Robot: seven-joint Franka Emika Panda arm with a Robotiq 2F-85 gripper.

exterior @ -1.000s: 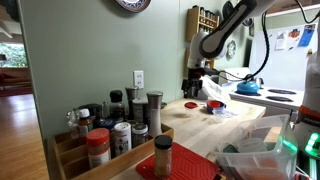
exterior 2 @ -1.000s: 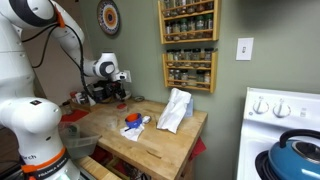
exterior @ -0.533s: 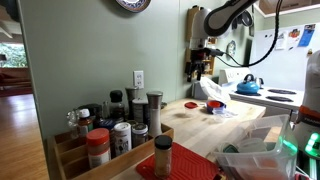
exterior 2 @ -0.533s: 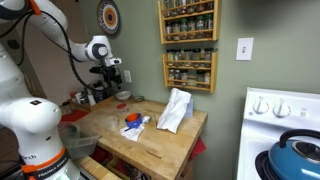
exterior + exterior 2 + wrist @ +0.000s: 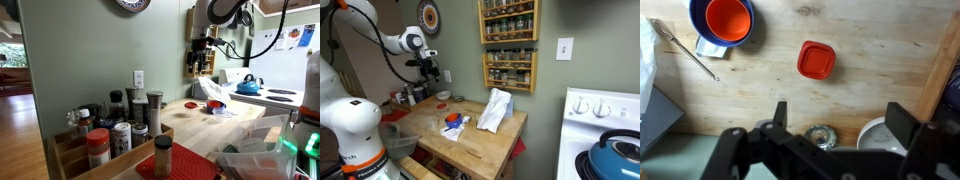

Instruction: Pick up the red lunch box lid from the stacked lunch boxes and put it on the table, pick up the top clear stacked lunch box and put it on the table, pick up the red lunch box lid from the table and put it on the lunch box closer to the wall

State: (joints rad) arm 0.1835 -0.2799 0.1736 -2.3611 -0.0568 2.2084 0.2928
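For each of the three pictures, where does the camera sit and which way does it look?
An exterior view: low behind the spice jars at one table end, facing the kettle; arm and hand show.
An exterior view: beside the stove, facing across the table toward the wall racks; arm and hand show.
Wrist view: above the table, looking straight down at the red lid; the open hand shows.
Shared: both exterior views show the kettle and hand.
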